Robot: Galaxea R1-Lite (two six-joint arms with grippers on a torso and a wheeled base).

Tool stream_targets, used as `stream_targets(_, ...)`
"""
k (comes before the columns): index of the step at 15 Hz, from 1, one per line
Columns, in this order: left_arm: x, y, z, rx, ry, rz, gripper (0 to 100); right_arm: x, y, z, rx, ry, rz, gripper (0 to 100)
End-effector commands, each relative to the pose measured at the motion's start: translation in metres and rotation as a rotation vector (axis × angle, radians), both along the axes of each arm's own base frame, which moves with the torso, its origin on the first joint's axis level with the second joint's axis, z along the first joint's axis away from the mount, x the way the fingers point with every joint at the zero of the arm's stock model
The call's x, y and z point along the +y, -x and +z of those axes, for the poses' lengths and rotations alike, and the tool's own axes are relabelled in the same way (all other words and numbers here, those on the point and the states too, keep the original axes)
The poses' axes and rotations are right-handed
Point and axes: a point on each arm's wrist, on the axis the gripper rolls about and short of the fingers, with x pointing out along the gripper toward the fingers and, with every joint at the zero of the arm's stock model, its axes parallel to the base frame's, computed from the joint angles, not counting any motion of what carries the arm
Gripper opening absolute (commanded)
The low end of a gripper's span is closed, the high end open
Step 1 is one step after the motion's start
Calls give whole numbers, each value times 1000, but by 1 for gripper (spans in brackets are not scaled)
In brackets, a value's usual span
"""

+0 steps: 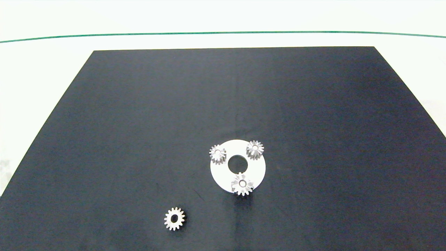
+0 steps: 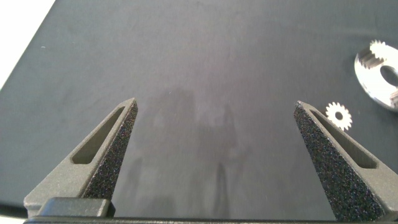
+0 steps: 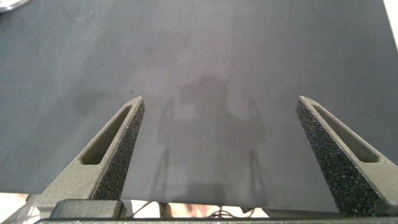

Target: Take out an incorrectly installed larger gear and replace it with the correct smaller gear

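You have not started the swap yet. The larger gear (image 1: pixel 242 184), shiny metal with long pointy teeth like a star, sits on the flat white round plate (image 1: pixel 258 167) just below the middle of the head view, at the plate's lower edge. Two small blunt-toothed gears sit on the plate's upper part. The smaller gear (image 1: pixel 174 218), a shiny little metal wheel with short teeth, lies alone on the black mat (image 1: pixel 139 122) at the lower left. Your left gripper (image 2: pixel 216 107) is spread wide and holds nothing. Your right gripper (image 3: pixel 220 104) is spread wide and empty too. Both hang over bare mat. Everything is left to do.
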Motion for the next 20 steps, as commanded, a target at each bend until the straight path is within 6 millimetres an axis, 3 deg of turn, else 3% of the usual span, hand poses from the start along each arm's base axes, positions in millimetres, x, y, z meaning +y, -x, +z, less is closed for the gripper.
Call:
stream_targets(1,1,11,58,170,-33,-24,100,0,-13,36,90,60,0,100)
stream_targets(2,1,10,71,215,-34,-34,100,0,-18,43,114,67,0,100)
stream_targets(3,2,-1,94,300,-45,-56,100,0,-29,61,154,73,-1,100)
stream_targets(5,1,-19,117,372,-68,-56,100,0,-41,80,195,102,5,100)
stream_targets(8,-1,-63,175,502,-88,-64,100,-2,-69,126,338,148,-37,100)
stream_targets(10,-1,-76,201,638,-87,-66,100,-2,-79,151,450,164,-33,100)
stream_targets(13,-1,-90,221,727,-74,-48,100,2,-96,168,560,175,37,100)
stream_targets(16,4,-112,238,788,-57,24,100,7,-136,173,648,118,29,100)
stream_targets(18,5,-134,231,878,-61,23,100,16,-159,169,713,70,51,100)
stream_targets(20,8,-141,225,918,-79,28,100,27,-169,165,747,37,58,100)
